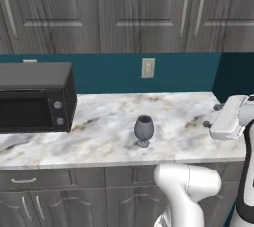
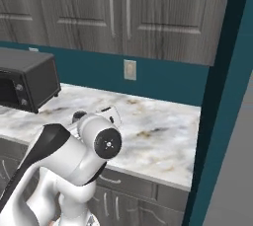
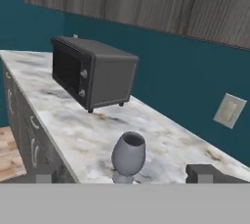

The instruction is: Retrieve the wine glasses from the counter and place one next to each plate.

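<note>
Right at your hand, the two-finger gripper has its dark tips spread as wide as they go w/ nothing btwn them; it's holding nothing. You can see the white hand out at the right edge in the left base view, hanging over the counter's right end.

Next out: the small smoky grey-blue stemmed wine glass, rounded bowl, round foot. It's standing upright on the long white-grey marble counter, near the front edge, roughly mid-span in the left base view. Nothing's touching it. Long axis is vertical, stem down, mouth up.

Key relation for you: the glass lies straight ahead of the pincer along its line of sight, centred btwn the tips but apart from them, not yet inside the gap. From the base it sits to the left of the hand. I'd judge a level approach toward the bowl or stem is what's called for, tips passing either side.

Farther back, left: a dark grey boxy toaster oven on the counter, well apart from the glass. Behind that, teal wall w/ a beige outlet plate and dark wood-grain upper cabinets.
</note>
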